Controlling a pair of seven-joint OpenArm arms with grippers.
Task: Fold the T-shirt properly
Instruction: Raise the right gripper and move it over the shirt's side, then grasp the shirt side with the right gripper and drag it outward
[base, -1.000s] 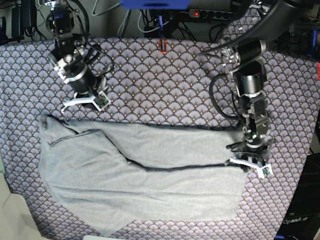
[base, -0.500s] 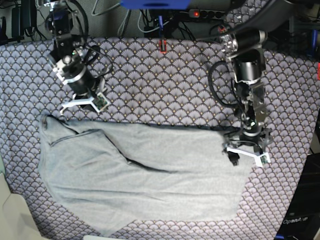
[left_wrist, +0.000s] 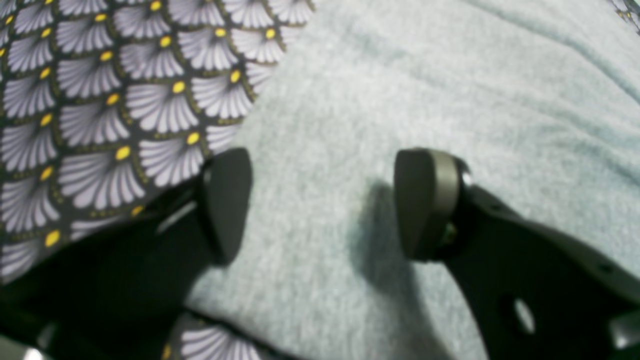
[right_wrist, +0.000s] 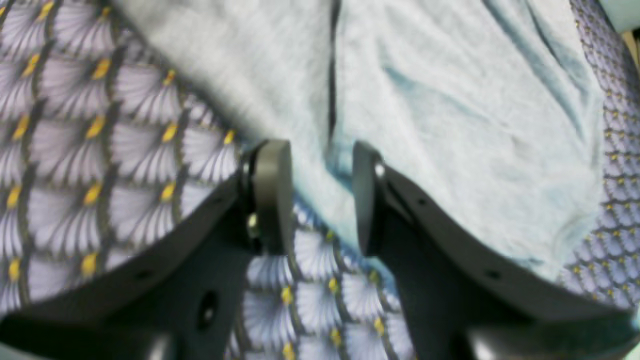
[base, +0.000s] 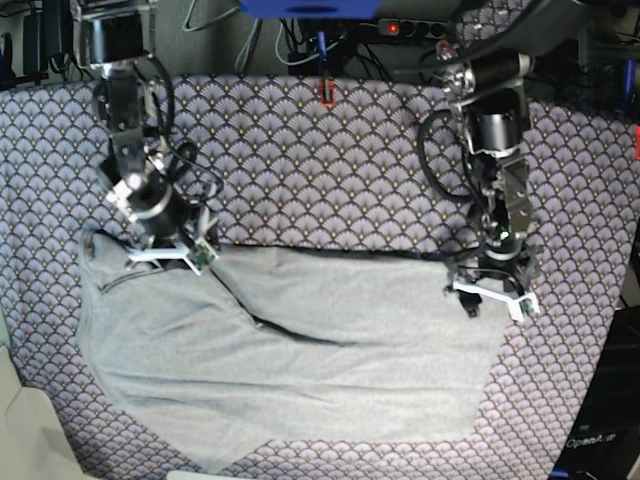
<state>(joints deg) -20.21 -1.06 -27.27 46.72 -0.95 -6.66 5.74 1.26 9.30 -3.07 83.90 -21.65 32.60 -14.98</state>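
Wrist cameras reveal what the base view cannot: the left gripper (left_wrist: 320, 202) stands with jaws spread wide, bare T-shirt (left_wrist: 425, 100) fabric lying between the pads, nothing held. The right gripper (right_wrist: 320, 195) is partly open, a cloth edge and its dark fold line running up between its jaws; whether it pinches anything cannot be told. From the base view, both arms reach down over the patterned tablecloth (base: 330, 170), each gripper at the shirt's upper edge.
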